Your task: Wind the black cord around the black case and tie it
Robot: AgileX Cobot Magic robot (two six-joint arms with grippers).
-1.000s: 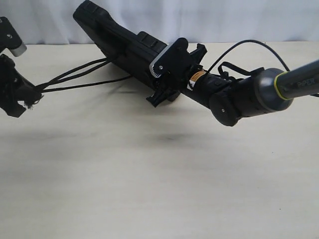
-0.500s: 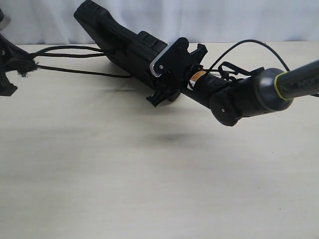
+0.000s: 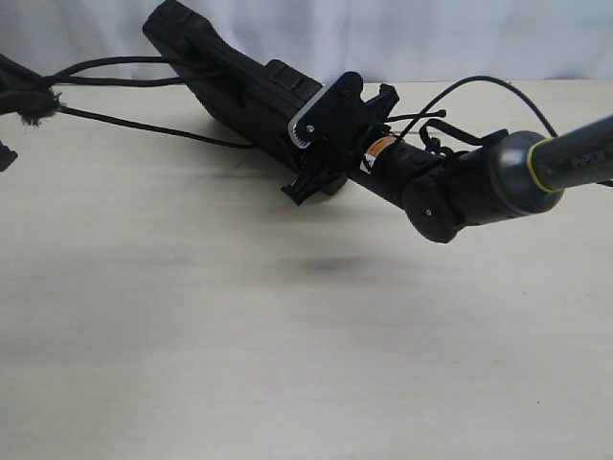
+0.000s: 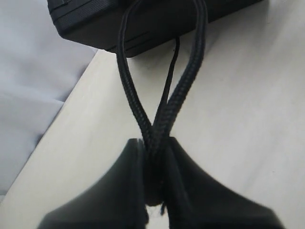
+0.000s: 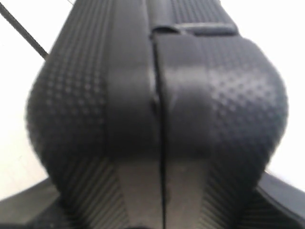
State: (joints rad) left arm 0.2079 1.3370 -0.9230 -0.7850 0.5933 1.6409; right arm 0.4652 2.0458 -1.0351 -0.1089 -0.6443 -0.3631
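The black case is tilted up off the table, one end high at the back left. My right gripper is shut on its lower end; in the right wrist view the case fills the frame between the jaws. The black cord runs in taut strands from the case out to the far left, where its frayed knot shows. My left gripper is shut on the cord where three strands meet, with the case beyond. In the exterior view that gripper is almost out of frame at the left edge.
The pale wooden tabletop spreads in front of the case. A white curtain hangs behind the table. The right arm reaches in from the right, and its smooth cable loops above it.
My left gripper has risen and drawn back to the left edge, lifting the cord strands from low near the table to nearly level. The case and right arm have not moved.
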